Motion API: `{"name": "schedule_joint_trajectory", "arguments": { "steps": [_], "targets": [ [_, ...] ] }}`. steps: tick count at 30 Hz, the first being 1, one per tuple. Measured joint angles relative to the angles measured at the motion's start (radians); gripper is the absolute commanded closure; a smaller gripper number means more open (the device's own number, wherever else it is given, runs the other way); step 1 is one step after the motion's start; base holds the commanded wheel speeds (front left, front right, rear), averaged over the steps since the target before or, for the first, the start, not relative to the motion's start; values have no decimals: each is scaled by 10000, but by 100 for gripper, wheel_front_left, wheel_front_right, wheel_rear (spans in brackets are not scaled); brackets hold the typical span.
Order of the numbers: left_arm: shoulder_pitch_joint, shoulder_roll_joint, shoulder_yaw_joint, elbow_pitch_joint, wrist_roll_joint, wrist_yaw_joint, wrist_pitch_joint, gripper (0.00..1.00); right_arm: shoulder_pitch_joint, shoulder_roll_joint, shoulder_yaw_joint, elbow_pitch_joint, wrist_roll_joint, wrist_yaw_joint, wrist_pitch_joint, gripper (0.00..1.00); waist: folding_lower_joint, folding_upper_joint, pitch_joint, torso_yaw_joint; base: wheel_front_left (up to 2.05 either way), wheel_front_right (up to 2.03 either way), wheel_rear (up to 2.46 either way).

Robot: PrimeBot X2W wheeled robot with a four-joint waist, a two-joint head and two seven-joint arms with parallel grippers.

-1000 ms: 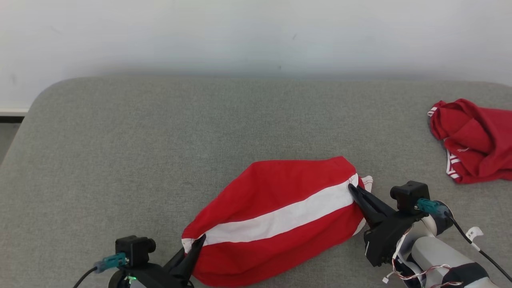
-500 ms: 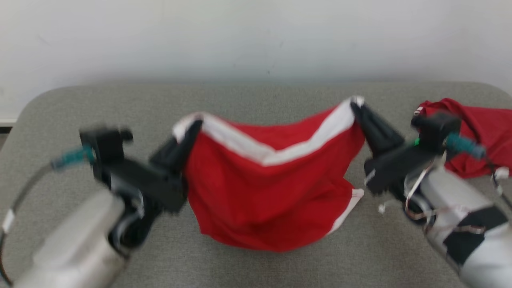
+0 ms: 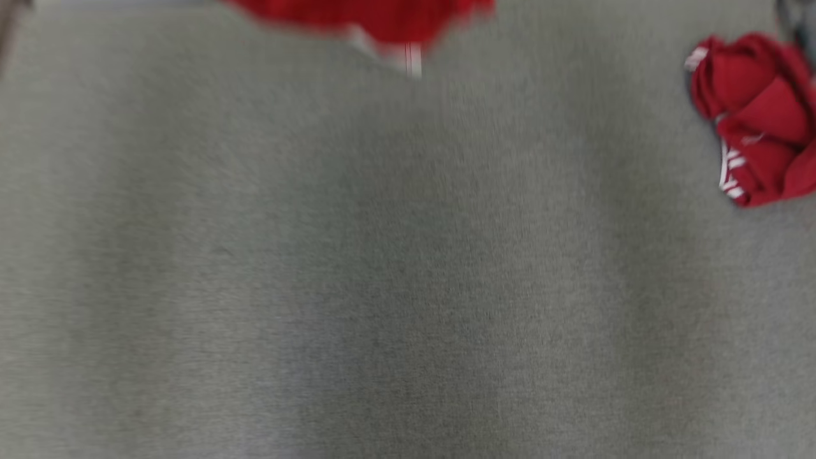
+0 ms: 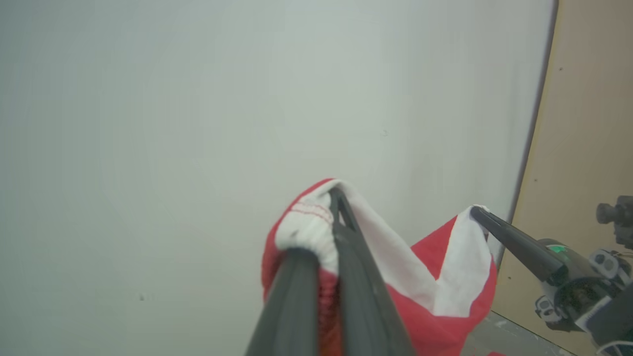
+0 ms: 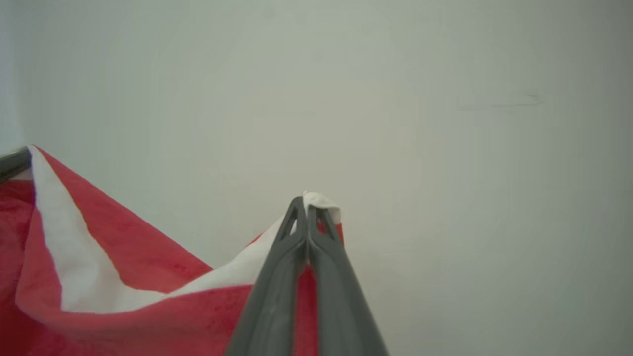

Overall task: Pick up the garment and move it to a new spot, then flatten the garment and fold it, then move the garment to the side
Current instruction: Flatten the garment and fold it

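**item: red garment with white band, held aloft at two corners**

location: garment [image 4: 445, 316] hangs in the air between the two arms, off the grey worktop [image 3: 382, 287]; in the blurred head view its lower hem [image 3: 363, 19] shows at the top edge, over the far part of the worktop.

left fingers [image 4: 339, 217]: pressed together, pinching one bunched white corner of the band.

right fingers [image 5: 304, 217]: pressed together, pinching the opposite white corner; also seen across the span from the left wrist [image 4: 494, 227].

key relation: long axis of the garment runs from one pair of fingers to the other, along the white band, which sags in a shallow v between them; the red body [image 5: 123, 277] drops away below both grips; neither arm is nearer, each owns one end.

judgement: carry step in hand; setting down at the new spot likely calls for both arms to lower together, band kept taut, so the cloth lands spread and not heaped.

nearby: second red garment [image 3: 752, 121], crumpled at the right of the worktop, well apart from the held one; best kept clear of.
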Motion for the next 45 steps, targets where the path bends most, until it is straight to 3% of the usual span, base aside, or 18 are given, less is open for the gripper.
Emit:
{"name": "schedule_joint_trajectory", "arguments": {
  "steps": [5, 11, 21, 27, 31, 37, 45],
  "targets": [
    [-1974, -230, -343, 1014, 391, 0, -54, 100, -2028, 203, -213, 1419, -105, 0, -268, 100, 1, 1, 1200, -272, 0, 0, 0],
    [-3382, -359, -830, 1933, 466, 0, -242, 100, -3122, 516, -205, 2589, -282, 0, -648, 100, 2, 1, 2396, -624, 0, 0, 0],
    [-3192, 69, -1657, 1818, -499, 2, -874, 100, -2977, 539, 280, 2847, 121, 0, -932, 100, 1, 1, 3792, -1100, 0, 0, 0],
    [-881, 872, -2529, 274, -932, 0, -2019, 100, -1060, 104, 583, 1271, 625, 2, -976, 100, -1, 1, 3848, -1314, 0, 0, 0],
    [1078, 1154, -2757, -640, -905, 0, -2284, 100, 1092, -384, 405, -125, 696, 0, -984, 100, -3, 0, 3482, -1325, 0, 0, 0],
    [4657, 1542, -1480, -2378, -104, 173, -2353, 100, 4654, -928, 130, -1939, 688, 0, -988, 100, -4, -3, 2570, -1229, 0, 0, 0],
    [10175, 968, 244, -4345, 1298, 499, -2355, 100, 8827, -1360, -577, -3478, 646, 2, -988, 100, -7, -5, 1179, -1144, 0, 0, 0]
  ]
}}
